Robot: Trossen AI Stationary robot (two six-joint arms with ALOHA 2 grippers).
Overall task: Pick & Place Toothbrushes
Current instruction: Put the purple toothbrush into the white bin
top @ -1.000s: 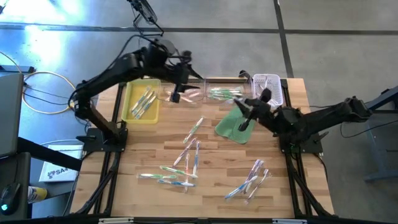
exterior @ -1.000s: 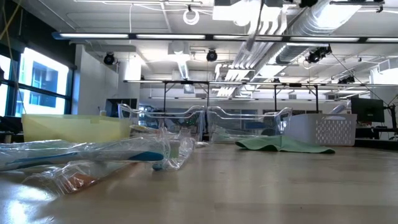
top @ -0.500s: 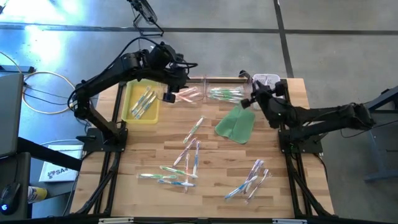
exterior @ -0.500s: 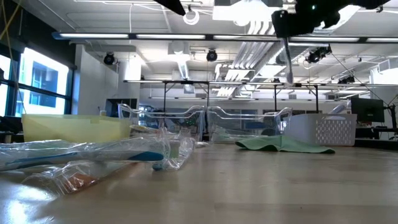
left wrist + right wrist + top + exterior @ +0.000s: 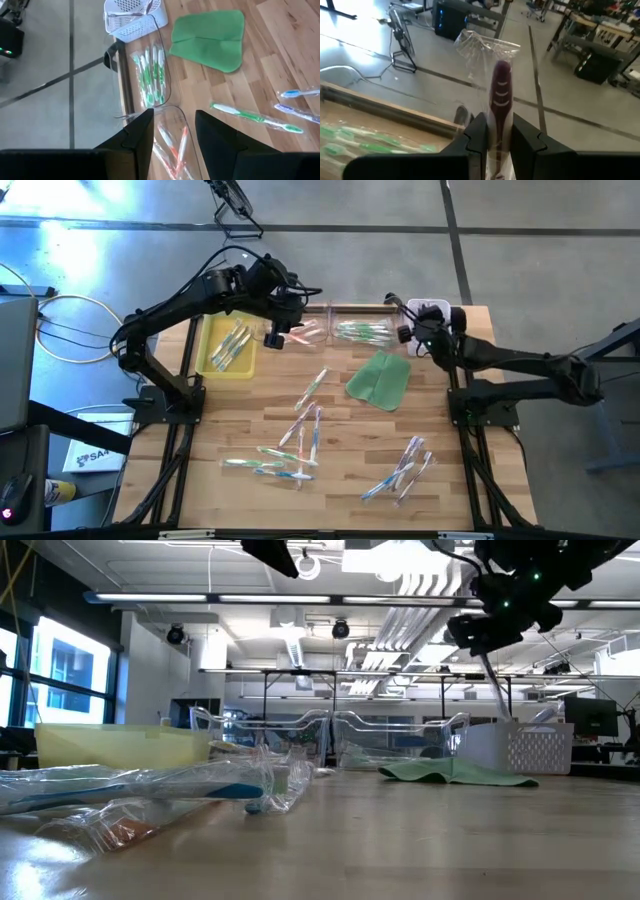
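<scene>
Yellow rectangular tray holds blue-handled wrapped toothbrushes. Clear bins hold pink and green ones. Right gripper is clamped on a purple wrapped toothbrush above the white slotted basket. Left gripper stands apart, empty.

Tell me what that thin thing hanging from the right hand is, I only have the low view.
Observer: A purple toothbrush in its clear wrapper; the right hand is shut on it.
Operator: Where is it headed?
Observer: I can't say, but seen from above it is right beside the white basket.
Operator: And the other arm?
Observer: The left hand is open and empty, above the clear tray of orange brushes.
</scene>
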